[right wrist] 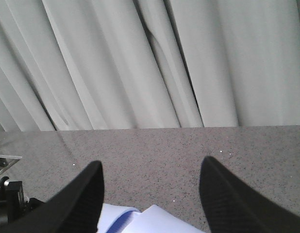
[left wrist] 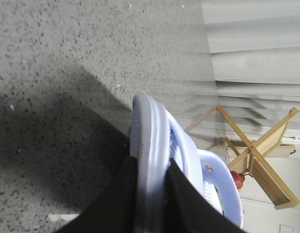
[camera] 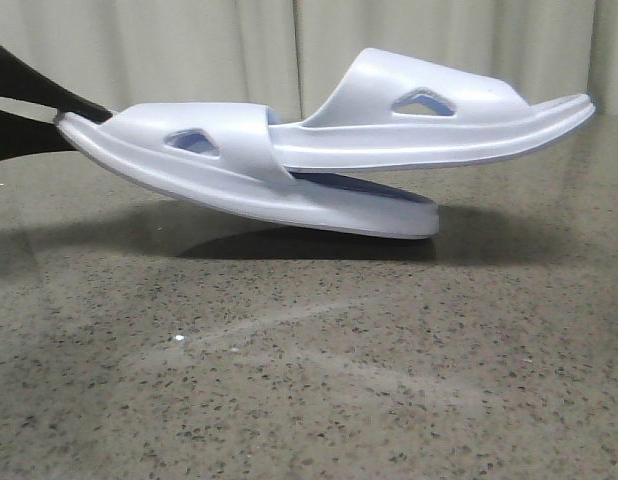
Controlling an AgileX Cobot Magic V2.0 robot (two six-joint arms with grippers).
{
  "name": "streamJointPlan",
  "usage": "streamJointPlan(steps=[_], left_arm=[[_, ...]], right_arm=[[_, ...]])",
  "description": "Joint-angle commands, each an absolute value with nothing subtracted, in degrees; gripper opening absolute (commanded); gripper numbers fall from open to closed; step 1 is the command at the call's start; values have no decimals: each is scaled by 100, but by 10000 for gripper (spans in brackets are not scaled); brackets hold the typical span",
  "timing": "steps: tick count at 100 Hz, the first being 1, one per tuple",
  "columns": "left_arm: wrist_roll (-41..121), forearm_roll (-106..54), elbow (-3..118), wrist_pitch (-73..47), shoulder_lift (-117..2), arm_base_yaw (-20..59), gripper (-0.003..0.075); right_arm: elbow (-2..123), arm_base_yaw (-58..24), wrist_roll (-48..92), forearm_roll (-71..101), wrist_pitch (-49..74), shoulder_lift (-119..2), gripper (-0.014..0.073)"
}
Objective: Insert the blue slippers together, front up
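At far left of the front view, left gripper point(camera: 64, 118) clamped on the toe end of the lower blue slipper point(camera: 239, 175), that end raised, the heel end just above the speckled table point(camera: 309, 380). Pushed under its strap, the upper blue slipper point(camera: 439, 115), reaching out to the right clear of the table. In the left wrist view alone, black fingers point(left wrist: 123, 199) pinching the sole edge-on, with a wooden stand point(left wrist: 259, 158) by the curtain point(right wrist: 150, 63). Right gripper point(right wrist: 150, 194) seen only in its own wrist view: spread wide, holding nothing, pale slipper material just below.
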State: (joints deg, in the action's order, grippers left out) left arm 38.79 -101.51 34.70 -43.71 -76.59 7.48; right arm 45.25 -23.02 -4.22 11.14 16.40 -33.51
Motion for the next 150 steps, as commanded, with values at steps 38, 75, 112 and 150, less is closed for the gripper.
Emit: streamJointPlan(steps=[38, 75, 112, 150], left_arm=[[4337, -10655, 3617, -4490, -7543, 787, 377], [5514, -10655, 3617, -3612, -7543, 787, 428], [7054, -10655, 3902, -3083, -7243, 776, 427], [7699, -10030, 3986, -2141, -5591, 776, 426]], right_arm=[[4729, -2272, -345, 1059, 1217, -3352, 377], [4729, -2272, -345, 1059, 1242, -3352, 377], [4729, -2272, -345, 740, 1429, -3352, 377], [4477, -2268, -355, -419, 1612, -3352, 377]])
